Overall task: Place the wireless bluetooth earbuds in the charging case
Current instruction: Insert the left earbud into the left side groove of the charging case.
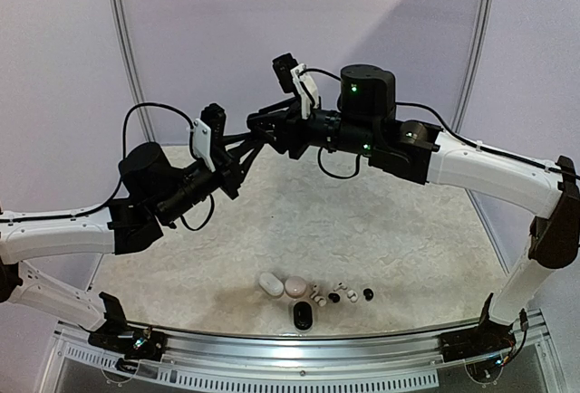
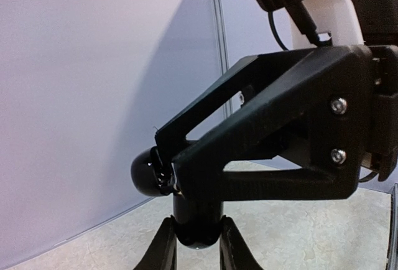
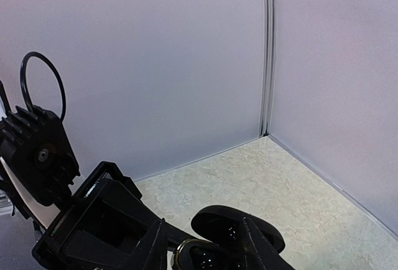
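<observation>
Both arms are raised and meet in mid-air above the table. My left gripper [image 1: 249, 147] [image 2: 196, 248] is shut on the glossy black charging case [image 2: 198, 223]. My right gripper [image 1: 261, 126] [image 3: 202, 254] is part open at the same case, which stands open, its lid [image 3: 233, 223] tipped back and a gold-rimmed well [image 3: 196, 259] showing. In the left wrist view the right fingertips [image 2: 166, 169] are parted around the case. Tiny earbuds lie on the table near the front edge: white ones [image 1: 319, 299] [image 1: 352, 295] and black ones [image 1: 333, 297] [image 1: 368, 294].
A white oval case [image 1: 270, 284], a pink case [image 1: 295, 286] and another black case [image 1: 303, 318] lie beside the earbuds near the front edge. Grey walls enclose the marbled tabletop [image 1: 381, 230], with a corner post [image 3: 267, 52] at the back.
</observation>
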{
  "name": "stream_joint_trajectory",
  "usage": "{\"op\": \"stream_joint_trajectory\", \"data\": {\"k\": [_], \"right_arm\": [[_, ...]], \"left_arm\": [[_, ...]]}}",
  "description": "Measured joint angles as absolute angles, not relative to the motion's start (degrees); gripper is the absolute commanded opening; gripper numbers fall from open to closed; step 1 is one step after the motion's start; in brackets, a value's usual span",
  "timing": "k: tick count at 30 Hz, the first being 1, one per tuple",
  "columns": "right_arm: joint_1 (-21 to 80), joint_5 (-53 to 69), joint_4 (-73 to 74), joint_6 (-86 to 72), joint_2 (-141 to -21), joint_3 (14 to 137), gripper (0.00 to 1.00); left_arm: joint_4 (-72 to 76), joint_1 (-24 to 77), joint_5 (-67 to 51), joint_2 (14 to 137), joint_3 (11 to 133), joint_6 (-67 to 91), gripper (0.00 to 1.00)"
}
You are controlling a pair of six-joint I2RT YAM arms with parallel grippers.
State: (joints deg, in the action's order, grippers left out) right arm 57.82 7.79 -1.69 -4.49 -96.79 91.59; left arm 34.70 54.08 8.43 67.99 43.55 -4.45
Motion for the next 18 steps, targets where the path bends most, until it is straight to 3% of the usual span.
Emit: {"op": "stream_joint_trajectory", "data": {"k": [18], "right_arm": [[57.74,9.58,-0.95,-3.70,-96.57,92.31,0.41]], "left_arm": [[36.32,53.76,7.88,67.99,42.87,-4.43,0.00]]}}
